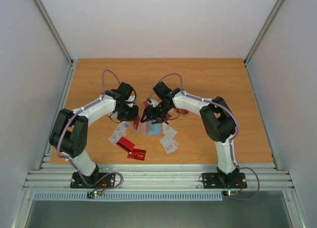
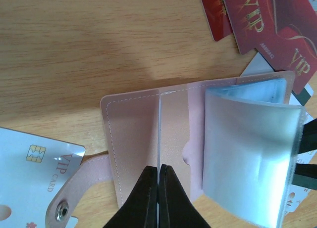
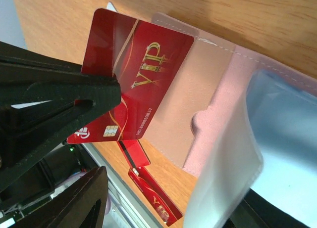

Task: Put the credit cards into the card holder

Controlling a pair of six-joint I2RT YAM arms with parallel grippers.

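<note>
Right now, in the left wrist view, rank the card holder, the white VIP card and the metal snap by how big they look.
1. card holder, largest.
2. white VIP card, though the frame edge cuts it off, so its full size is unsure.
3. metal snap on the holder's strap, smallest by far.

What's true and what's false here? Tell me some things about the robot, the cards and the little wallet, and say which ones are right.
1. The card holder lies open on the table. True.
2. The left pincer is wide open. False: it is pinched shut on a red VIP card above the card holder.
3. The red card by the right pincer says VIP in gold. True.
4. Every card is already tucked into the holder. False: loose cards lie on the table.
</note>
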